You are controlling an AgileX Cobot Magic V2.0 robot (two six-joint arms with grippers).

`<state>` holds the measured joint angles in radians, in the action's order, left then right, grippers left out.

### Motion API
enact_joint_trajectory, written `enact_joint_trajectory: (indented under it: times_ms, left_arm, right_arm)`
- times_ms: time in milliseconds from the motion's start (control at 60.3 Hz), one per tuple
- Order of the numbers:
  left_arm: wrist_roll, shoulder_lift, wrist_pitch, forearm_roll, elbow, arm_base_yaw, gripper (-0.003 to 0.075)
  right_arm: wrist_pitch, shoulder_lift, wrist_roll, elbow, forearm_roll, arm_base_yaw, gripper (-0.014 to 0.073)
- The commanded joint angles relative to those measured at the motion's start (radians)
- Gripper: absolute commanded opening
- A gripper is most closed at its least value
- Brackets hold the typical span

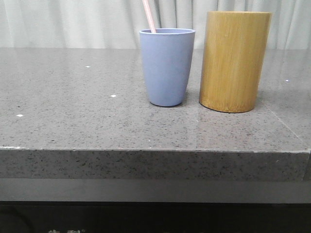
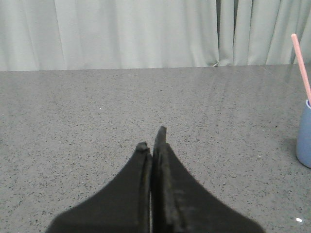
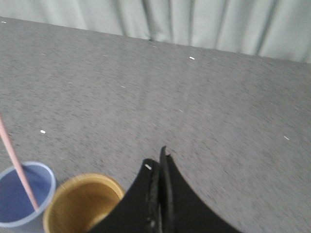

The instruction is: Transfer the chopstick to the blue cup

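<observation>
The blue cup (image 1: 166,67) stands upright on the grey stone table. A pink chopstick (image 1: 149,16) leans inside it, its upper end above the rim. The cup (image 2: 304,140) and chopstick (image 2: 301,67) also show at the edge of the left wrist view, and from above in the right wrist view: cup (image 3: 22,196), chopstick (image 3: 18,168). My left gripper (image 2: 151,138) is shut and empty, low over bare table, apart from the cup. My right gripper (image 3: 158,159) is shut and empty, above and just beside the bamboo cylinder (image 3: 83,204). Neither gripper shows in the front view.
The tall yellow-brown bamboo cylinder (image 1: 234,60) stands right of the blue cup, close to it; its inside looks empty from above. The table's front edge (image 1: 155,150) runs across the front view. A pale curtain (image 1: 73,22) hangs behind.
</observation>
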<state>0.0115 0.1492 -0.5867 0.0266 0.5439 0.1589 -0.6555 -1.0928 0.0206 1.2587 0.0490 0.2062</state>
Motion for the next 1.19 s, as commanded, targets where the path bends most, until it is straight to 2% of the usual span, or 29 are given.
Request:
enact_joint_trajectory:
  times_ms: [0, 166, 431, 564, 780, 1178]
  left_arm:
    - [0.008, 0.012, 0.086, -0.008, 0.025, -0.002, -0.0019]
    - [0.008, 0.012, 0.084, -0.008, 0.023, -0.002, -0.0019]
    - [0.008, 0.012, 0.084, -0.008, 0.023, -0.002, -0.0019]
    - [0.008, 0.012, 0.084, -0.008, 0.023, -0.002, -0.0019]
    - [0.008, 0.012, 0.084, -0.008, 0.023, -0.002, -0.0019]
    - [0.008, 0.012, 0.084, -0.008, 0.023, -0.002, -0.0019]
  right_arm:
    - [0.051, 0.103, -0.003, -0.057, -0.018, -0.037, -0.0087]
    - [0.084, 0.274, -0.002, -0.283, -0.015, -0.045, -0.0087]
    - [0.299, 0.631, -0.002, -0.638, 0.01, -0.041, -0.0087]
    - [0.353, 0.806, -0.002, -0.762, 0.01, -0.041, -0.0087]
    - [0.356, 0.977, -0.002, -0.837, 0.01, -0.041, -0.0087]
    - [0.355, 0.989, -0.002, -0.837, 0.01, -0.041, -0.0087]
